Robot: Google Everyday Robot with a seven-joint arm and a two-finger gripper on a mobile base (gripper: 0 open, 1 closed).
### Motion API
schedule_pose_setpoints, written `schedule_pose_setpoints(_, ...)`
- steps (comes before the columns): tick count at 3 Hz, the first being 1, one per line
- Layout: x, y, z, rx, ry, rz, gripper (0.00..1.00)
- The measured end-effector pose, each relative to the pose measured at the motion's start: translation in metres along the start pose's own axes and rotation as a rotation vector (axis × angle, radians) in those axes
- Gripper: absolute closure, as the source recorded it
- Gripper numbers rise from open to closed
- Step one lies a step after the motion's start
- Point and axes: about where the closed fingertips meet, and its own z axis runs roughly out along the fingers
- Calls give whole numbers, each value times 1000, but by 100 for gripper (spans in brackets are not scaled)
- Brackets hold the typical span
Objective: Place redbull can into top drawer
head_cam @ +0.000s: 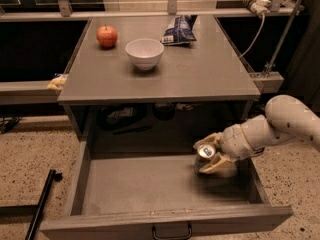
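Where the white jointed arm (280,126) comes in from the right, I see the pale two-finger hand (208,154) open around the slim silver and blue redbull can (206,151), with one finger above it and one below. The can is upright, so its silver top faces up towards the camera. Hand and can sit inside the wide shallow grey top drawer (140,184), over the right rear part of its flat floor and near the right side wall. I cannot tell whether the can touches the floor. The drawer is pulled out, and its dark metal handle (171,232) shows on the front edge.

Above the drawer, the grey tabletop (210,74) carries a round white bowl (144,53), a red apple (107,36) to the bowl's left, and a blue and white snack bag (178,30) towards the back. On the speckled floor to the left of the drawer lies a thin black pole (40,204).
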Motion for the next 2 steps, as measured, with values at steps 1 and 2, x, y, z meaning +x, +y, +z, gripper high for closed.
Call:
schedule_pose_setpoints(1, 0, 0, 0, 0, 0, 0, 0)
schedule_pose_setpoints(2, 0, 0, 0, 0, 0, 0, 0)
